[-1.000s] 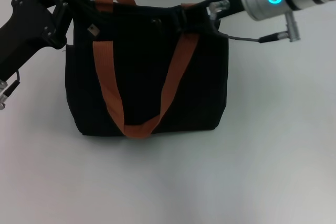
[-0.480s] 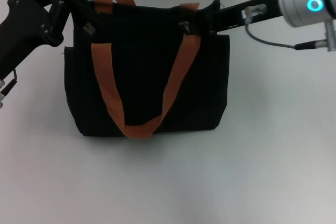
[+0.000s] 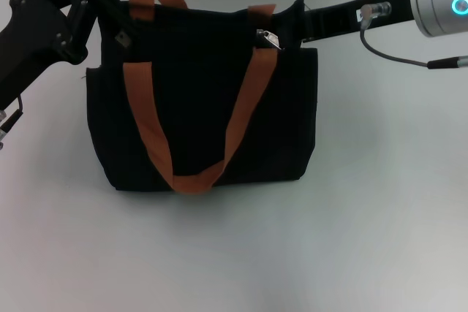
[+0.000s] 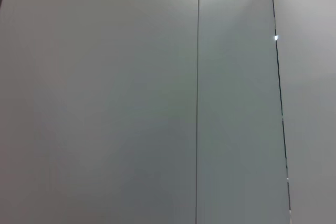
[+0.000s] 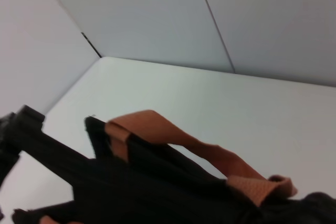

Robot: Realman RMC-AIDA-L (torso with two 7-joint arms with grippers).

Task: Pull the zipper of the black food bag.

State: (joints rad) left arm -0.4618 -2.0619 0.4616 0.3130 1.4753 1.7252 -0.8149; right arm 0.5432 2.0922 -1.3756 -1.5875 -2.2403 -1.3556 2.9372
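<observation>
Black fabric fills the middle of the head view: the black food bag [image 3: 205, 100] stands upright on the white table [image 3: 365, 217], its orange-brown straps [image 3: 241, 118] hanging down the front panel. At the bag's left top corner the left gripper [image 3: 110, 14] presses against the fabric, apparently bracing it, though whether its fingers are spread or pinched I cannot tell. From the right, the right gripper [image 3: 292, 23] reaches in to the top edge near the right corner; its fingers are lost against the dark cloth, so their state is unclear too. Just beside it glints the zipper [image 3: 268, 37], close to the right end, which suggests most of the pull is done.
</observation>
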